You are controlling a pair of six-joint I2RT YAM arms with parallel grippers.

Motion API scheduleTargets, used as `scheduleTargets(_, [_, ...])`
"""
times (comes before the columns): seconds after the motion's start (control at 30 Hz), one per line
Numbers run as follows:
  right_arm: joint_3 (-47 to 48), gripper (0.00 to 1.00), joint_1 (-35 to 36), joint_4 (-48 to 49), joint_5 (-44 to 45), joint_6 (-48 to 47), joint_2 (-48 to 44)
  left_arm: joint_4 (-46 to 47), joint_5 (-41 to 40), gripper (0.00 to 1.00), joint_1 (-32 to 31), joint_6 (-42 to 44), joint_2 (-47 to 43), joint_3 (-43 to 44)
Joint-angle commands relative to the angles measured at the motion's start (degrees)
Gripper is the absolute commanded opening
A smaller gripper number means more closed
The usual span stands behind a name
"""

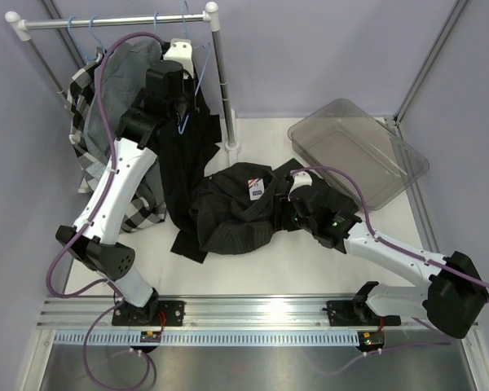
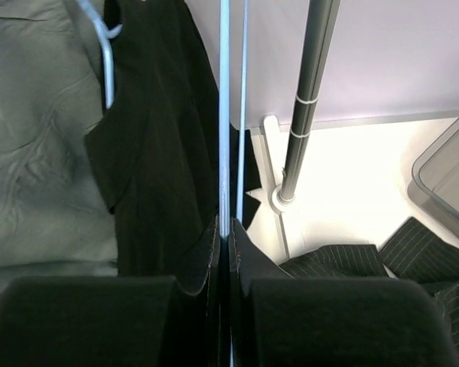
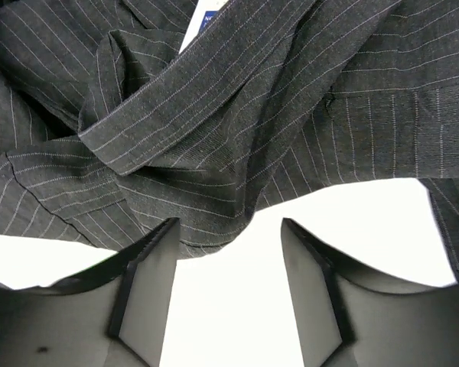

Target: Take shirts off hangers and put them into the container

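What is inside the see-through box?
Nothing. The container shows its whole floor, with only white table beneath the tinted plastic, so nothing there is covered. The dark striped shirt lies crumpled on the table beside it, at the open right gripper.

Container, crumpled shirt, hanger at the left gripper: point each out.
container [image 1: 359, 151], top view, bare floor.
crumpled shirt [image 1: 236, 212], top view, middle of heap.
hanger [image 2: 224, 115], left wrist view, straight wire.
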Motion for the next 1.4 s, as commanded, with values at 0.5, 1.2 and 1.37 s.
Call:
scheduleTargets(0.5, [-2.88, 0.94, 0.09, 2.62, 0.45, -0.73, -5.22, 4.94, 2.91, 0.24, 1.57, -0.21, 3.26, -1.26])
scheduleTargets(1.2, [8.81, 1.00, -9.99, -10.84, 17.86, 5.33, 6.45, 5.73, 7.03, 0.99, 1.57, -3.46, -30.48, -27.26])
scheduleTargets(1.37, [8.99, 0.99, -15.45, -7.76, 16.72, 7.00, 13.13, 7.14, 7.48, 0.99, 1.57, -4.34, -41.10, -42.45])
